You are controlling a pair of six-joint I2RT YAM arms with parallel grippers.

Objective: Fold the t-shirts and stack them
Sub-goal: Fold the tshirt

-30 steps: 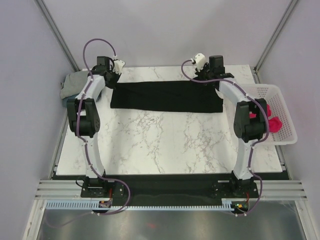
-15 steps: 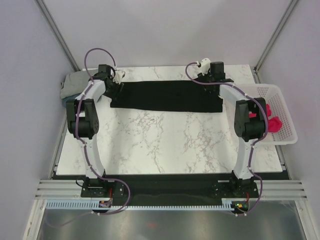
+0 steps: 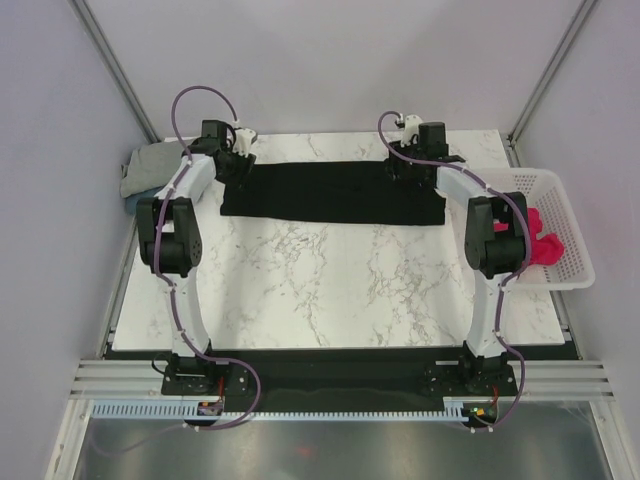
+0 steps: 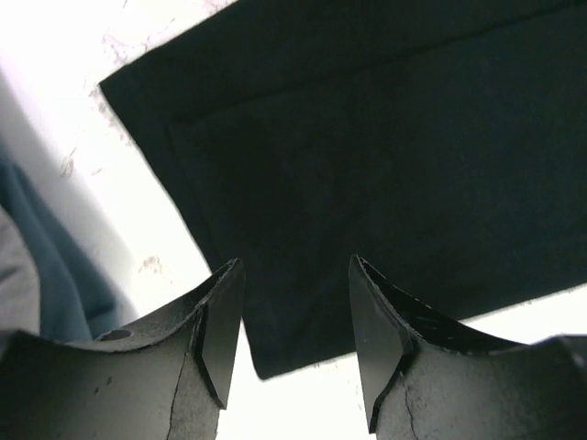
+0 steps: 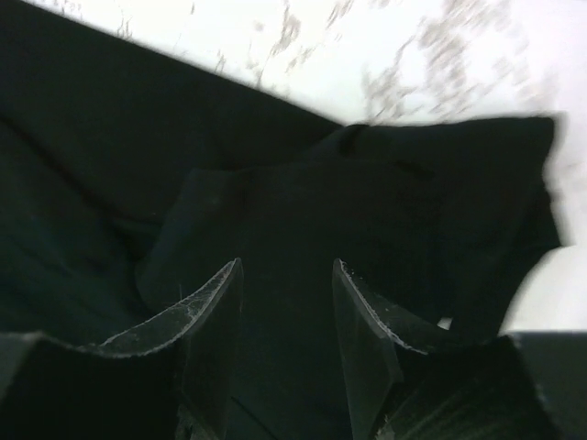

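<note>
So the black cloth t-shirt (image 3: 332,192) is just let go along the tabletop's (image 3: 330,290) far edge, left gripper (image 4: 293,275) and right gripper (image 5: 286,275) now spread; that fold's probably done.

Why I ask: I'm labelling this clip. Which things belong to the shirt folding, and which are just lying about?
Belong to the job:
- black t-shirt, spread flat on the marble table
- grey t-shirt and blue t-shirt, heaped at the far left edge
- pink-red t-shirt, in the basket

Just lying about:
- white mesh basket, right of the table
</note>
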